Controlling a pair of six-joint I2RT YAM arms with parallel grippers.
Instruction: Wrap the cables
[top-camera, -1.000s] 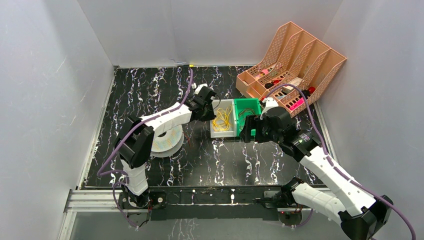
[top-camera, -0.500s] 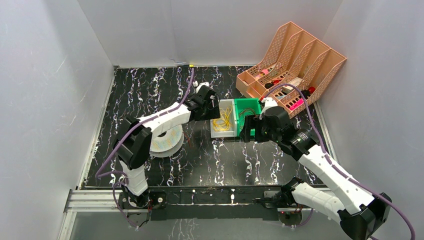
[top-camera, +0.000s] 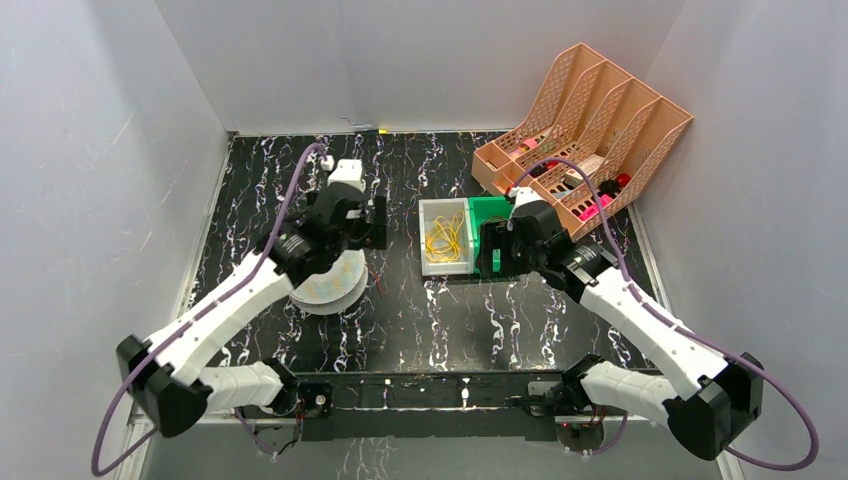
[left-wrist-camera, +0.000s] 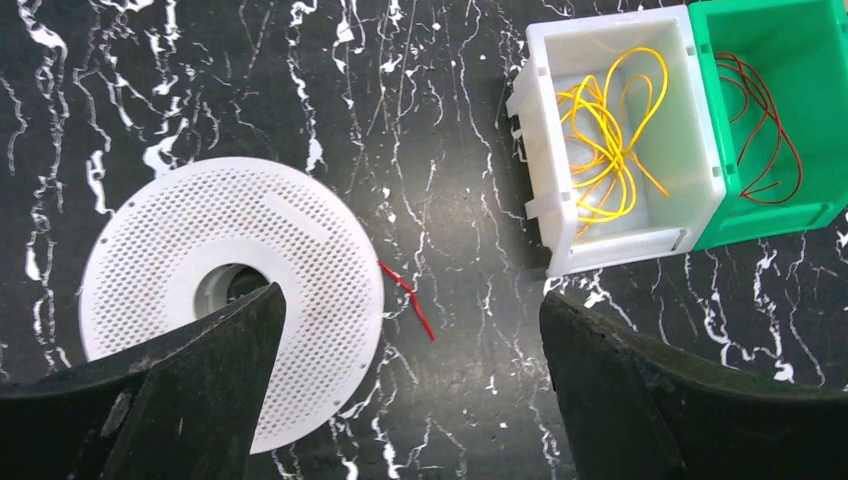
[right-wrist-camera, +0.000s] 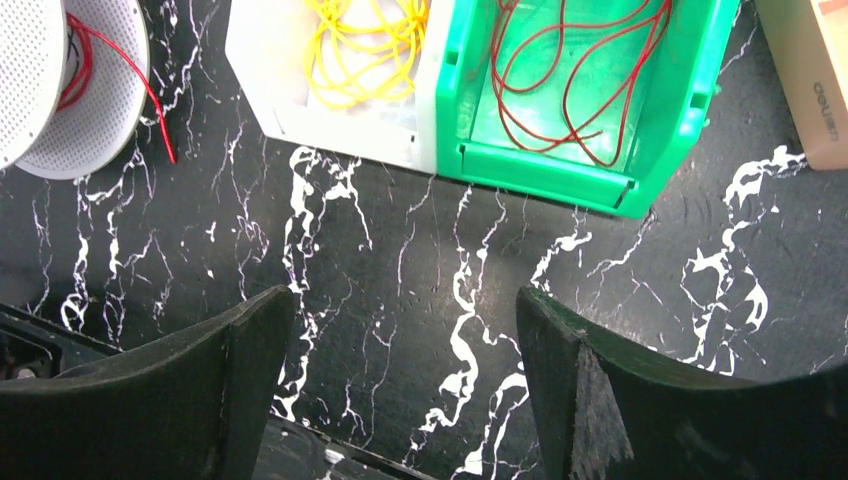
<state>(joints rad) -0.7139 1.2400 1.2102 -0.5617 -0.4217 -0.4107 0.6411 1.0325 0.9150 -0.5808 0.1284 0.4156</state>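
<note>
So, left gripper (left-wrist-camera: 410, 305): its two black fingers are standing wide apart and are pinching nothing; it is hovering above the table between the spool and the white bin, probably so that it can go down to either one.
Right gripper (right-wrist-camera: 405, 300): its fingers are also spread with nothing between them; it is hanging over bare table just in front of the two bins, seemingly waiting for its part.
Thin yellow flexible cables (left-wrist-camera: 605, 130): they are lying loose and tangled inside the white rectangular plastic bin (left-wrist-camera: 535, 150), touching no finger; I think the bin is keeping them together for picking.
White perforated round plastic spool (left-wrist-camera: 300, 250): it is lying flat on the black marbled table (left-wrist-camera: 450, 430), well apart from the white bin, with its hub facing up, so a cable could be wound around it.
Thin dark red wires (left-wrist-camera: 765, 110): they are resting in the green plastic bin (left-wrist-camera: 800, 215), which is touching the white bin's side; one red end (left-wrist-camera: 415, 310) is sticking out beside the spool.
Task progress: in my judgement, no yellow cable is being wrapped yet.
</note>
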